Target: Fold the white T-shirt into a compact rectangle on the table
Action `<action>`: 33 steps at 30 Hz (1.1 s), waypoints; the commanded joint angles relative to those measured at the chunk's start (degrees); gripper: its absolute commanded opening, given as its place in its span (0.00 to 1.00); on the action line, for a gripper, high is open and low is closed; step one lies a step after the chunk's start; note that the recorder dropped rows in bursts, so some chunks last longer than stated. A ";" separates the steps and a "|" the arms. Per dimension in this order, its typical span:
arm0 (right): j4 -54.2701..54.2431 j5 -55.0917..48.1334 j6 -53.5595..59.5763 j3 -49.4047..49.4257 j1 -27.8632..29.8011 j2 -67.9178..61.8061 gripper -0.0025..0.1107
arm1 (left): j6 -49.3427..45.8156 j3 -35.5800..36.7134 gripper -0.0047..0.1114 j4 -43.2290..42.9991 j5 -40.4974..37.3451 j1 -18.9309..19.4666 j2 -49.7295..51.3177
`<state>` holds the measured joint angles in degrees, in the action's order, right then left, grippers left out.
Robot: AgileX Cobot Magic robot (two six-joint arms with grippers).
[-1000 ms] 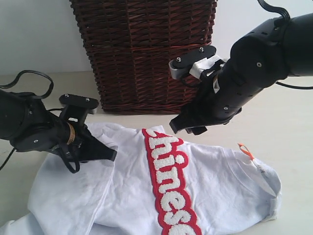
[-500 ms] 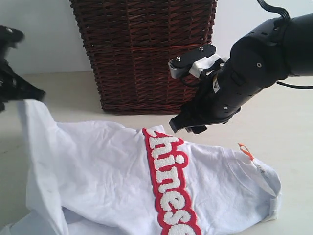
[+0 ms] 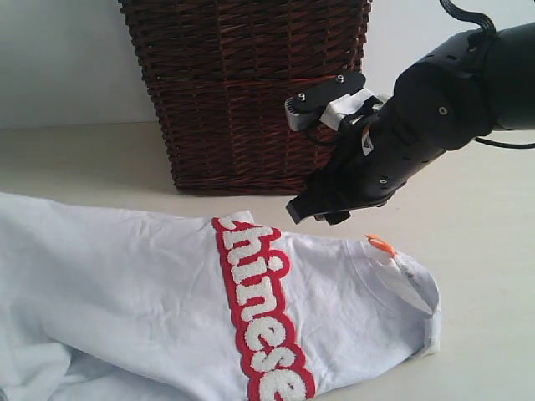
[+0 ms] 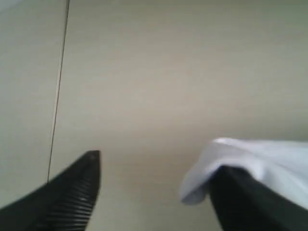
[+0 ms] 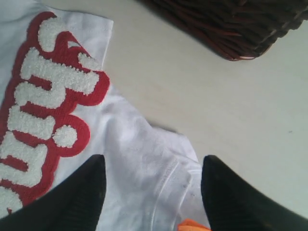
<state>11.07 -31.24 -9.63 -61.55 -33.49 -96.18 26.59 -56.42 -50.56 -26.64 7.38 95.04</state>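
A: What changed on ur end?

B: L arm pulled the hem side of the white T-shirt [image 3: 150,284] out twd the left & let go; a sec ago the left gripper [image 4: 158,163] was clamped on the cloth & lifting it, now its jaws stand apart. Shirt went from bunched to spread fairly flat on the table [image 3: 485,276]; the whole thing slid left too, lettering [image 3: 255,317] & orange neck tag [image 3: 380,245] both sit further left than before.

A: So where are we w/ the fold?

B: I'd say flattening stage, no fold made yet; wrinkles remain at the lower left corner; prob needs more smoothing before I fold.

A: Cloth clear of the L fingers?

B: Not quite; wrist cam shows a white edge draped over one finger [image 4: 250,197]; the other finger [image 4: 72,192] is bare, w/ bare tabletop between them. Can't tell if it's snagged or just resting; I'd lift slow.

A: R side?

B: The right gripper [image 3: 318,210] has barely shifted; jaws wide, holding nothing; it hovers over the shoulder area, in front of the wicker basket [image 3: 251,92]. Its cam shows a stitched seam lying below & between the two fingers, w/ the tag peeking in at the gap; whether the tips touch cloth, can't tell.
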 commanded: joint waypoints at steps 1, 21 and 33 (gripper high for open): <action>0.41 0.81 0.55 0.06 0.21 -0.03 0.52 | 11.15 -0.95 0.74 -1.76 -1.53 4.32 3.46; -0.71 -0.33 0.54 0.06 0.21 -0.03 0.52 | -29.62 -11.14 0.71 60.27 -13.90 13.90 5.72; -0.17 -1.39 -0.10 0.06 0.21 -0.15 0.51 | -35.89 -1.14 0.71 64.43 -34.28 1.57 3.82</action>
<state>10.29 -31.97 -9.15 -61.55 -33.49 -96.18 -8.96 -61.39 14.49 -57.63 12.94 100.54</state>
